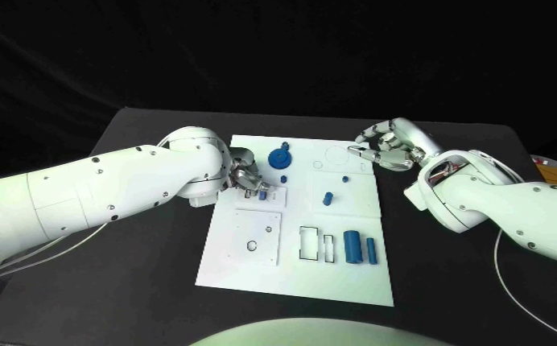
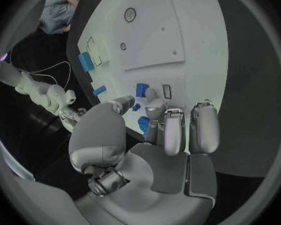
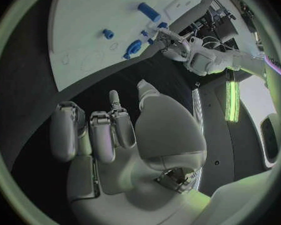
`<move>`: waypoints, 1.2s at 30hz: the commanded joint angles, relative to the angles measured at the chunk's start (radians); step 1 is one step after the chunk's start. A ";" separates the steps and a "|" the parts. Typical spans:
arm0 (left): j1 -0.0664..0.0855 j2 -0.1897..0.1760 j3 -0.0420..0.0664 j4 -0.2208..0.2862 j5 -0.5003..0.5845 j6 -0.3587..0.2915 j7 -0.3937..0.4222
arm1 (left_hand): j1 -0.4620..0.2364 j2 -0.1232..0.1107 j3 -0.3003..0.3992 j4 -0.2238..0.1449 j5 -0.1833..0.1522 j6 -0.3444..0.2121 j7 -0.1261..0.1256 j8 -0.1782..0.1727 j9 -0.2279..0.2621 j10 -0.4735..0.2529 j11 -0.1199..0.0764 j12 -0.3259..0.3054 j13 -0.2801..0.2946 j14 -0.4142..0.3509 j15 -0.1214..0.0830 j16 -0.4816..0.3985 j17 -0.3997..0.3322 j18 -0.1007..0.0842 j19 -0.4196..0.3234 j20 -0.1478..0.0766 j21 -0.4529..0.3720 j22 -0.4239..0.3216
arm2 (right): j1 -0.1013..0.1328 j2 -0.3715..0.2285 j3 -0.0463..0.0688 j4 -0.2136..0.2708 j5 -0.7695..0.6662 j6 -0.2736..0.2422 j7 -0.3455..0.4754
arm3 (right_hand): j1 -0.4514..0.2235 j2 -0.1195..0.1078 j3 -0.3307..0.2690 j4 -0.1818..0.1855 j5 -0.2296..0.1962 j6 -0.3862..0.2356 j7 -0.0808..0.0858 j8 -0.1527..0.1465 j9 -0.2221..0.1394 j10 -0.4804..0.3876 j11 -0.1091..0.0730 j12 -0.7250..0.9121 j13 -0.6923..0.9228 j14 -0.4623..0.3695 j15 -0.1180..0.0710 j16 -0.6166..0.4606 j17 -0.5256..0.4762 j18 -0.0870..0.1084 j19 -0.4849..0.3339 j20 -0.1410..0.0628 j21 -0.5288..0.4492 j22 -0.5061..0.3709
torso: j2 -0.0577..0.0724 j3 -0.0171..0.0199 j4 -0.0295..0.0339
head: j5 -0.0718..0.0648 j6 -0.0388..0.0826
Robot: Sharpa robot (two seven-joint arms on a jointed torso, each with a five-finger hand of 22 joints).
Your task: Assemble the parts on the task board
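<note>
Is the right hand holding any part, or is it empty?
Empty. The right hand hovers at the task board edge, fingers curled loosely, nothing between them.

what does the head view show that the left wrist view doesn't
Head view alone: the whole task board with its far edge, and the right hand with fingers curled in, holding nothing, over the board's far right corner.

Left wrist view alone: the left hand from behind, its fingertips reaching a small blue part.

Both: the white board, the left hand on its left side, and the two blue cylinders by the rectangular cutouts.
</note>
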 commanded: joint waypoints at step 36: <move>-0.001 0.009 0.000 0.002 0.035 0.024 -0.004 | 0.175 0.017 0.079 -0.004 0.012 -0.017 0.002 -0.029 -0.014 -0.022 0.003 -0.005 -0.017 0.076 0.000 0.002 0.151 -0.003 -0.005 0.009 -0.007 -0.008 | -0.008 0.002 0.000 -0.006 -0.017 0.025 -0.010 | -0.009 0.003 -0.013 -0.002 0.009 -0.009 0.000 0.008 -0.001 -0.003 0.000 -0.003 0.108 0.078 -0.007 -0.004 0.146 0.006 -0.002 -0.003 -0.008 0.103 | 0.002 0.0001 -0.0012 | 0.004 -0.011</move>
